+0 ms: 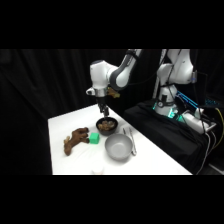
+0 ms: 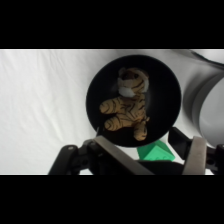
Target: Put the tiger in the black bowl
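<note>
Wrist view: tiger [image 2: 126, 107] beyond parted jaws.

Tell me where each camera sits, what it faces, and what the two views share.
Side view: fixed beside the table, looking across and down; shows the arm, base and gripper above the black bowl.
Wrist view: on the wrist, looking down into the black bowl at the tiger; gripper at the bottom edge.
Shared: bowl, tiger, grey bowl, green block.

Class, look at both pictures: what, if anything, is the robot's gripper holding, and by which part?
Nothing. The tiger lies free inside the black bowl, and the gripper is above it, its fingers apart and empty.
</note>
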You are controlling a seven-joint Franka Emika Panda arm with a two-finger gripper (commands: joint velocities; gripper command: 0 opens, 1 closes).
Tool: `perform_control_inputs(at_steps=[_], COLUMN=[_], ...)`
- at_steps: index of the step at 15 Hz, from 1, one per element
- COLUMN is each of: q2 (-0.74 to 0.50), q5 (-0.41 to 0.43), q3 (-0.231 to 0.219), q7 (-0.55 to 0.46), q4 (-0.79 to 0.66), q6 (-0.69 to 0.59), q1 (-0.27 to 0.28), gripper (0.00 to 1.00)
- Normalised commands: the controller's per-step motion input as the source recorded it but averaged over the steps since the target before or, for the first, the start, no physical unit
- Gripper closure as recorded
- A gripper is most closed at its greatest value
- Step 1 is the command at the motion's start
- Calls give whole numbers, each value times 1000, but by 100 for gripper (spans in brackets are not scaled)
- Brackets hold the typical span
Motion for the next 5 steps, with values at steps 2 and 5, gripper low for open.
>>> perform_control_inputs(at_steps=[2,5], q2=[-264,-176], q5=[51,113], q3=[-12,-3], q7=[-126,-167], q4=[122,119], q6=[-394,-286], q1=[-7,2], gripper=[0,0])
